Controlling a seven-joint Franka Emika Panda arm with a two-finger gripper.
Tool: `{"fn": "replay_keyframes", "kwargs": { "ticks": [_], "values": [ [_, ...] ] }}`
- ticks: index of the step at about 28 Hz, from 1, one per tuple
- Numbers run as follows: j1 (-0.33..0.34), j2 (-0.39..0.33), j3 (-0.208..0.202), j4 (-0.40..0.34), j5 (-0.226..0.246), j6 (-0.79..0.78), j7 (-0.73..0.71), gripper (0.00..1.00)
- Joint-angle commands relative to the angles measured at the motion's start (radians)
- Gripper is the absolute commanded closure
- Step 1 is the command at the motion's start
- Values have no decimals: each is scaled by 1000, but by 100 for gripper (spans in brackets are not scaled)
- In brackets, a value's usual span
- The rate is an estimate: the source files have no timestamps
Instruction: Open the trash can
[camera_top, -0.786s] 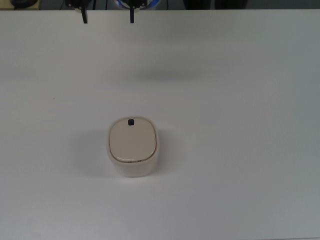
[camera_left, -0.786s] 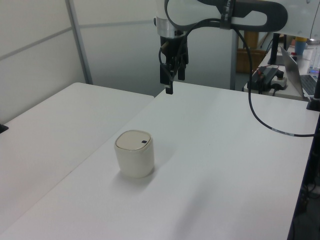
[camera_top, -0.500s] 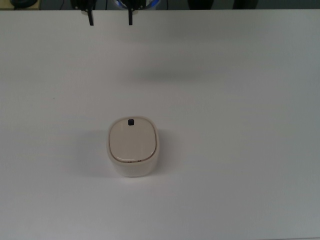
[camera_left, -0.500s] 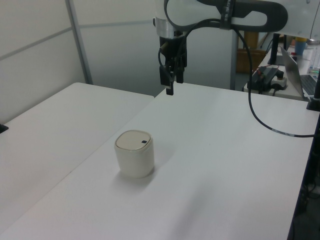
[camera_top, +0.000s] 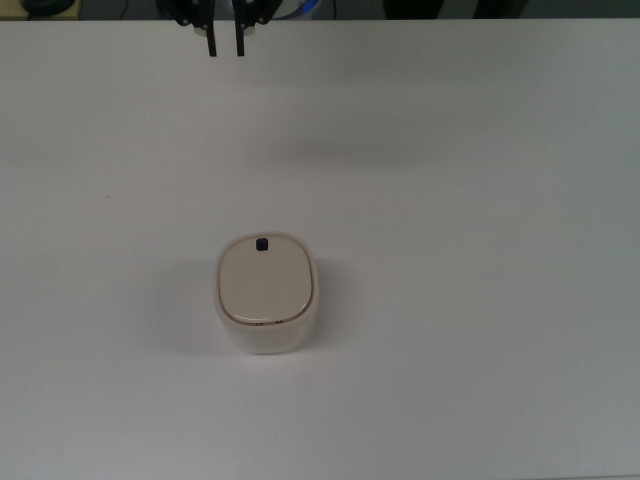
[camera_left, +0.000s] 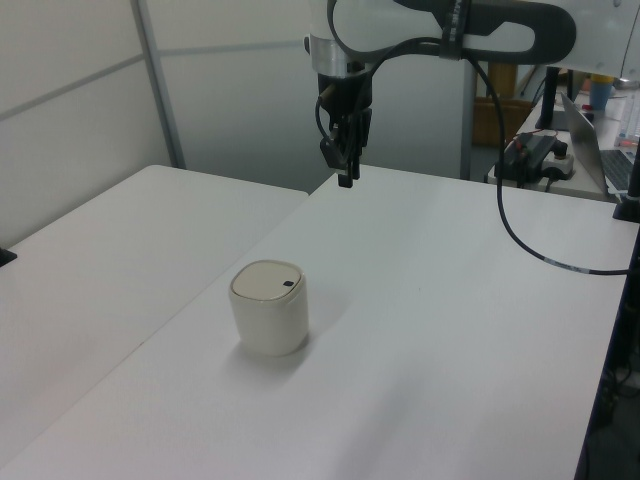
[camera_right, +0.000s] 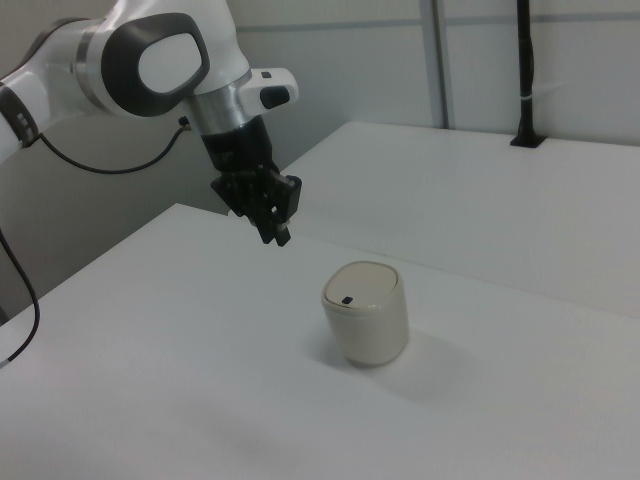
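- the worktop (camera_top: 480, 300) is plain white and matte, filling nearly the whole top view.
- the trash can (camera_top: 266, 292), a small cream-beige bin, stands upright on it near the middle, lid down.
- a small dark button (camera_top: 262, 244) sits at the lid's far edge in the top view.
- a second white worktop (camera_left: 110, 250) adjoins it on the left view's left.

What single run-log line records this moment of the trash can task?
end effector: nearly closed, empty, raised above table | trash can: lid closed, button untouched | phase: pre-contact

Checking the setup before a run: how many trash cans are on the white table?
1: a small cream-beige plastic trash can, lid shut, stands alone near the white table's middle in the top view.
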Motion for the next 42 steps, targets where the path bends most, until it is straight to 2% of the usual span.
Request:
{"fn": "replay_keyframes", "kwargs": {
  "ticks": [1,12,21,33,42],
  "values": [
    [3,-19,0,-17,14,5,-5,100],
    [8,5,1,-19,17,20,-7,100],
    [6,112,1,-26,17,193,-19,100],
    [8,269,1,-31,16,336,-21,100],
    [9,336,1,-34,7,427,-21,100]
  ]
}}
